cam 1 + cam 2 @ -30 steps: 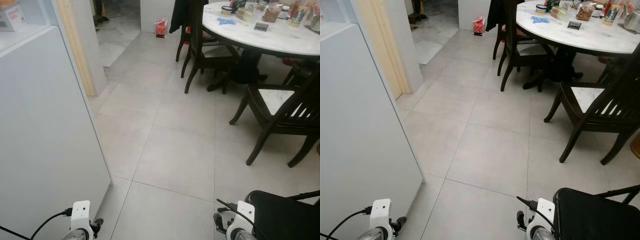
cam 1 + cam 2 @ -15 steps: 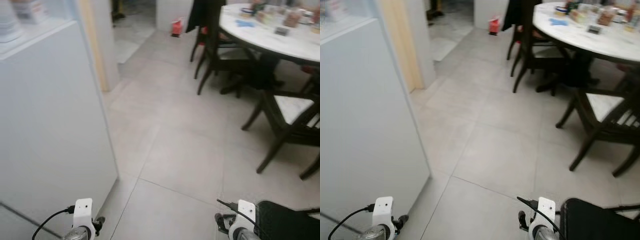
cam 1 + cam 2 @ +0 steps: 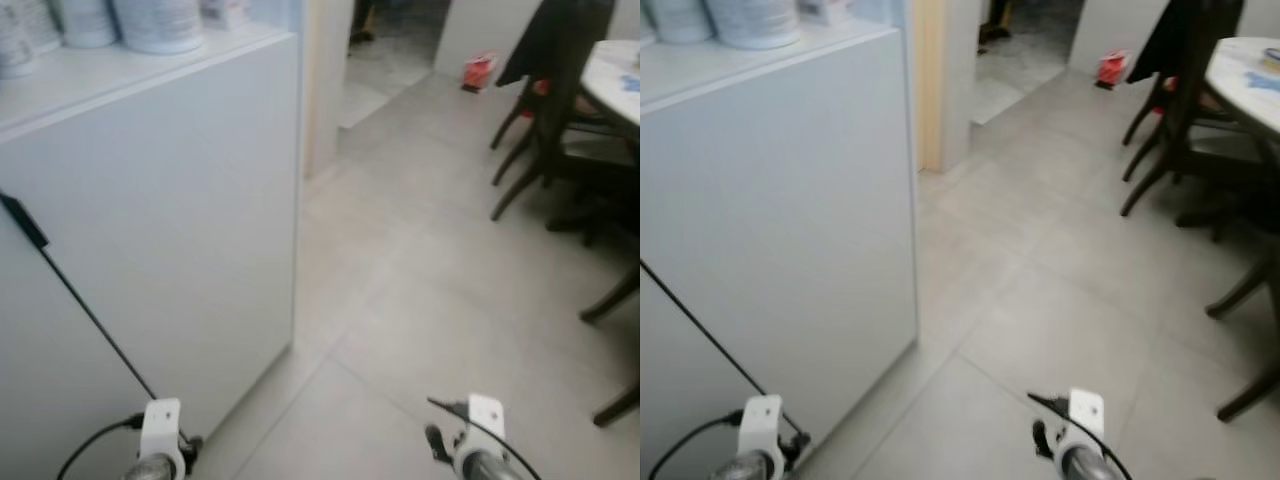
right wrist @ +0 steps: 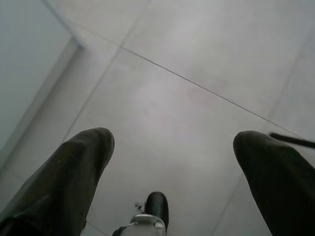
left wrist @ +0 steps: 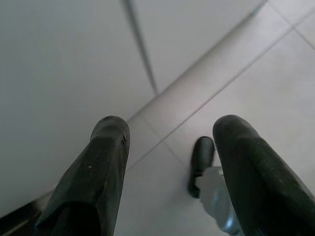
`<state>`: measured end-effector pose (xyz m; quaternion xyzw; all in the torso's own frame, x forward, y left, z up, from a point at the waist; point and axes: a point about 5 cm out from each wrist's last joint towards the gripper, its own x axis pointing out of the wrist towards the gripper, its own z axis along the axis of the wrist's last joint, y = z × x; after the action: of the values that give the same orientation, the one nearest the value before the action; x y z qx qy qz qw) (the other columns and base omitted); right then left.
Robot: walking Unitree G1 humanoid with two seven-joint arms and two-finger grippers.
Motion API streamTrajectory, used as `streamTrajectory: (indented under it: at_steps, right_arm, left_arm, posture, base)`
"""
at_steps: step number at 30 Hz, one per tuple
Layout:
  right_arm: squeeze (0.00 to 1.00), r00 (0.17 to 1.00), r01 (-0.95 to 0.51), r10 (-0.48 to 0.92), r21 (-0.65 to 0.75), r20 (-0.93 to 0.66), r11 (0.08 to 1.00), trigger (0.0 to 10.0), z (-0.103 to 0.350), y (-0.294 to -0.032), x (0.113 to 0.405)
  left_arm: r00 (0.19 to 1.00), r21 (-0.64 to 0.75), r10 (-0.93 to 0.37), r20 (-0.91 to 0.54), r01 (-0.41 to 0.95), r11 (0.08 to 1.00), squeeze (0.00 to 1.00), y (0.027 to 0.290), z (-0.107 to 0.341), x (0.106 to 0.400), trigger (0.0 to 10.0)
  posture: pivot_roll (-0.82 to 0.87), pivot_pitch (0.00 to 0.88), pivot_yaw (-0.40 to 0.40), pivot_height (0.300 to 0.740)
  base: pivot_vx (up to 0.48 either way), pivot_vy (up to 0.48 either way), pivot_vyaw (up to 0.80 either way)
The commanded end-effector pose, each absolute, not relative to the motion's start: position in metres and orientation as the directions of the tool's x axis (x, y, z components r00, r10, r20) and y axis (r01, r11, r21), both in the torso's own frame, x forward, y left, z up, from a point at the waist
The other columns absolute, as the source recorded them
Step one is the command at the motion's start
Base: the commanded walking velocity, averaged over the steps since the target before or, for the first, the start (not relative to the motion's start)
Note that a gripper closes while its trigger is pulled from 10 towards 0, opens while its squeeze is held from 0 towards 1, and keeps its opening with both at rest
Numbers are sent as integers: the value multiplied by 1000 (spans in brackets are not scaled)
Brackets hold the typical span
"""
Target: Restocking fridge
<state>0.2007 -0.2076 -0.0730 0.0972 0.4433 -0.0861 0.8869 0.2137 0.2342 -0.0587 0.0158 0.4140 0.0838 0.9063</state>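
A tall white cabinet front (image 3: 160, 230) fills the left side, with a thin dark seam (image 3: 80, 300) running down it. White tubs (image 3: 155, 20) stand on its top. Both arms hang low, their wrists at the bottom of the eye views: left wrist (image 3: 160, 445), right wrist (image 3: 478, 455). In the left wrist view my left gripper (image 5: 170, 142) is open over the floor tiles beside the white panel, holding nothing. In the right wrist view my right gripper (image 4: 172, 142) is open above bare grey tiles, also holding nothing.
Grey tiled floor (image 3: 420, 290) stretches ahead. Dark wooden chairs (image 3: 560, 110) and the edge of a round white table (image 3: 620, 70) stand at the right. A doorway with a beige frame (image 3: 930, 80) opens behind the cabinet, and a red bag (image 3: 480, 70) sits far back.
The camera has swung left: the white cabinet now takes up far more of the picture and the table and chairs have slid to the right edge. Both grippers stay open and low.
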Motion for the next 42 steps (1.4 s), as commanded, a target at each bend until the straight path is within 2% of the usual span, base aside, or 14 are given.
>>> streamTrajectory:
  at_steps: [1, 13, 42]
  right_arm:
    - [0, 573, 239, -76, 77, -816, 968, 10000, -75, -213, 195]
    - [0, 569, 205, -73, 55, -819, 977, 10000, -75, -215, 194]
    - [0, 571, 187, -62, 56, -819, 981, 10000, -75, -215, 194]
  left_arm:
    - [618, 92, 154, -771, -131, 987, 0, 229, -65, 206, 10000]
    - [601, 108, 143, -787, -94, 990, 0, 226, -68, 202, 10000]
    - [586, 110, 151, -796, -106, 988, 0, 226, -70, 200, 10000]
  posture:
    - [66, 0, -62, 740]
    - [56, 0, -67, 740]
    - [53, 0, -72, 740]
  base:
    - [0, 0, 800]
    - [0, 0, 800]
    - [0, 0, 800]
